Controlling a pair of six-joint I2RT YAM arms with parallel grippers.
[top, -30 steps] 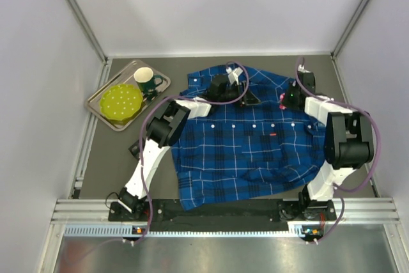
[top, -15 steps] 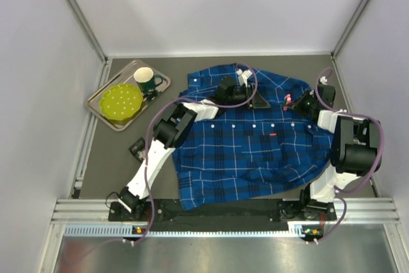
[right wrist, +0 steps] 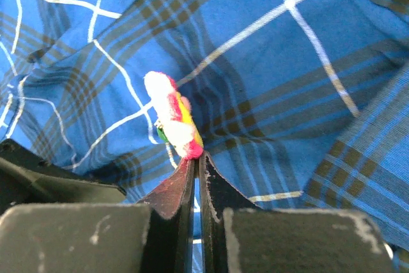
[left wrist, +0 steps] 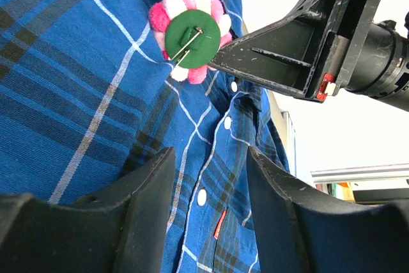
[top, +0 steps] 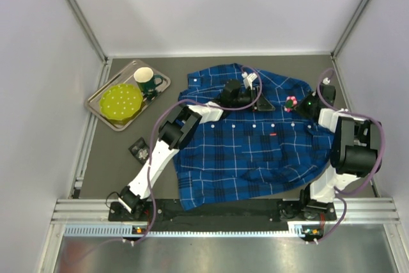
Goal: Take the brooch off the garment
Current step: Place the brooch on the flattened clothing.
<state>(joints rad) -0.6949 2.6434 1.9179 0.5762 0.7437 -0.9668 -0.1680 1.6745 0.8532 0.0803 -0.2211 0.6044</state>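
Right tool (right wrist: 197,161) clamped on edge of brooch (right wrist: 171,123), which sits right at its tips against the garment (right wrist: 287,62). Left tool (left wrist: 209,158) has jaws apart, holding nothing (brooch just ahead, pin side showing).

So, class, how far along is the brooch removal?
Done: the right gripper is shut on the brooch, its pin looking free in the left wrist view. In hand: it hangs just off the garment. Left: carry it away and set it down; the left gripper stands open.
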